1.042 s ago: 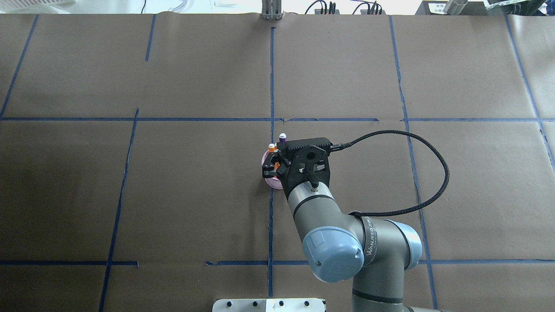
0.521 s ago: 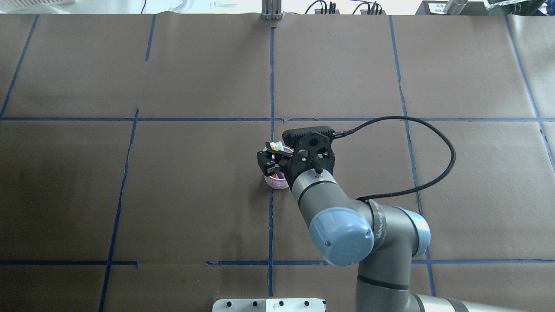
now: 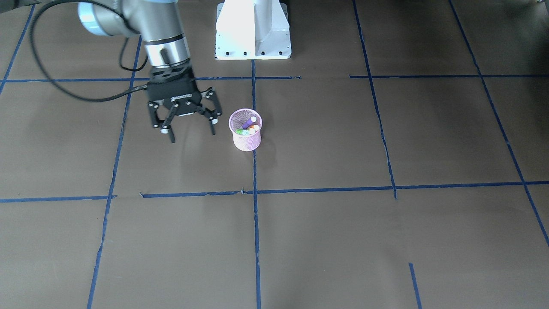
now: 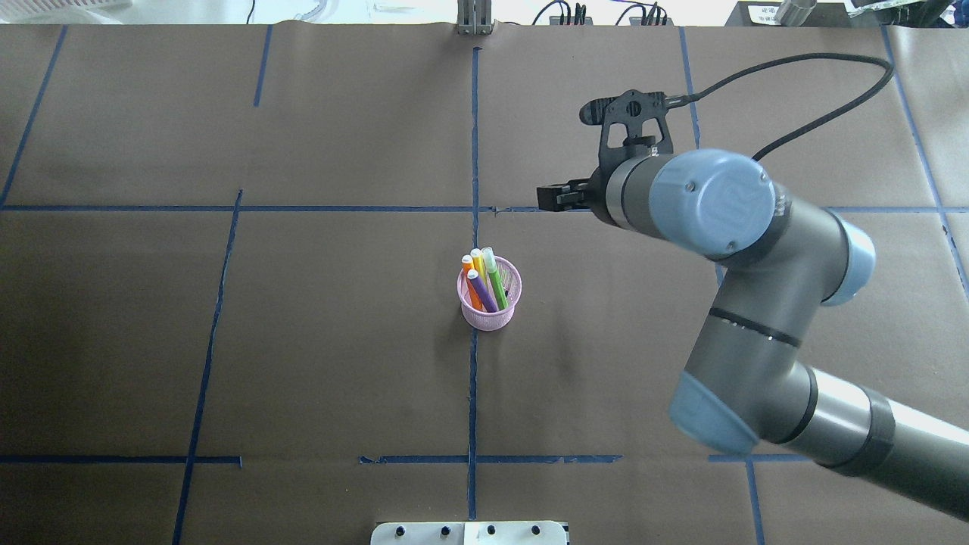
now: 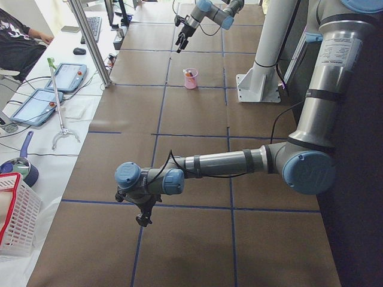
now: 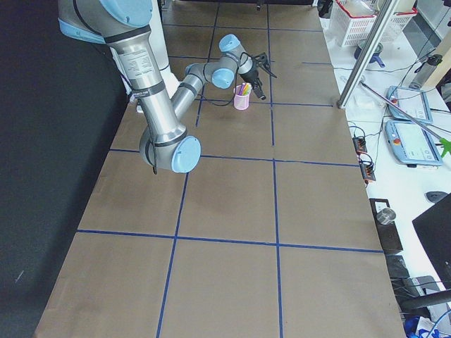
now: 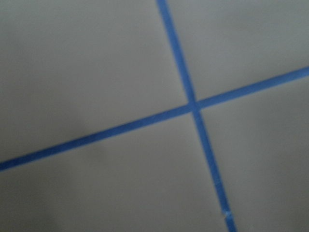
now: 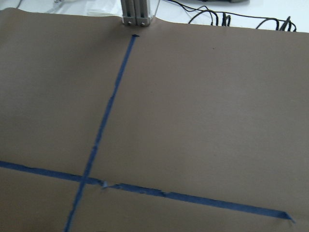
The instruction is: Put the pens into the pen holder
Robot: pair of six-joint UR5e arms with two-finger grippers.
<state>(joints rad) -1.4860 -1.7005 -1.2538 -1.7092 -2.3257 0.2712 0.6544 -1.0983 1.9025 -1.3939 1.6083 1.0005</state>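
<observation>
The pink mesh pen holder (image 4: 488, 316) stands upright near the table's middle, on a blue tape line; it also shows in the front view (image 3: 245, 140). Inside it stand the purple pen (image 4: 482, 294), the orange pen (image 4: 471, 284), the green pen (image 4: 496, 280) and a yellow one (image 4: 478, 262), leaning against the rim. My right gripper (image 3: 193, 136) is open and empty, hanging above the table apart from the cup, on my right of it. My left gripper (image 5: 143, 218) shows only in the left side view, far from the cup; I cannot tell its state.
Brown paper with blue tape grid lines (image 4: 474, 136) covers the table. The robot's white base plate (image 3: 253, 30) is at the near edge. A black cable (image 4: 802, 121) loops from the right wrist. The left wrist view shows only paper and tape.
My right gripper was right over the cup among the pen tops. It has lifted and swung away toward the back right, and the pens now stand uncovered in the cup.
</observation>
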